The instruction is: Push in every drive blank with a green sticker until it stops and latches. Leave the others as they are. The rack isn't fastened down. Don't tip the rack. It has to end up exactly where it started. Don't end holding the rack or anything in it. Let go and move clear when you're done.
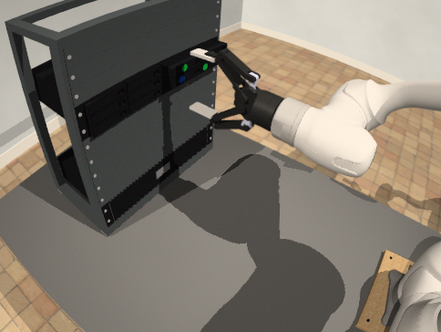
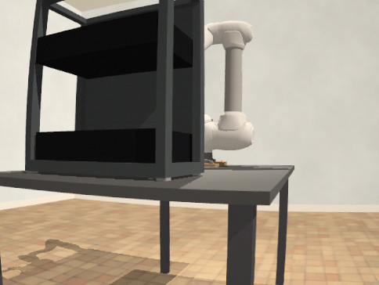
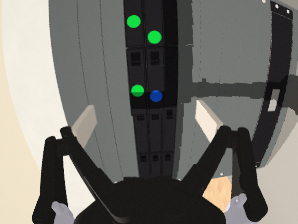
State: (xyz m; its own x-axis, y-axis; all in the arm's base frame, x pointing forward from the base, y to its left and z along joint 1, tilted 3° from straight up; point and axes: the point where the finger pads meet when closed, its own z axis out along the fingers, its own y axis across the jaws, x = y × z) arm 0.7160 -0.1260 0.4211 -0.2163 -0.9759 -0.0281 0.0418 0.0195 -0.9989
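Note:
The dark rack [image 1: 137, 32] [image 2: 168, 98] [image 3: 87, 50] stands upright on the grey table [image 1: 137, 274] [image 2: 235, 188]. A row of black drive blanks [image 1: 123, 98] crosses its front. At the row's right end I see green stickers [image 1: 184, 67] [image 1: 205, 67] and one blue sticker [image 1: 181, 79]. The wrist view shows three green stickers [image 3: 133, 20] [image 3: 154, 36] [image 3: 137, 90] and the blue sticker [image 3: 156, 96]. My gripper [image 1: 202, 82] [image 3: 145, 111] is open and empty. It points at the stickered blanks, close in front of them, one finger above the row and one below. I cannot tell whether it touches the rack.
A second black unit [image 1: 150, 182] sits low in the rack. The arm [image 2: 233, 78] rises in front of the rack from a wooden base plate [image 1: 380, 292] [image 2: 217, 164] at the table's near right corner. Tiled floor surrounds the table.

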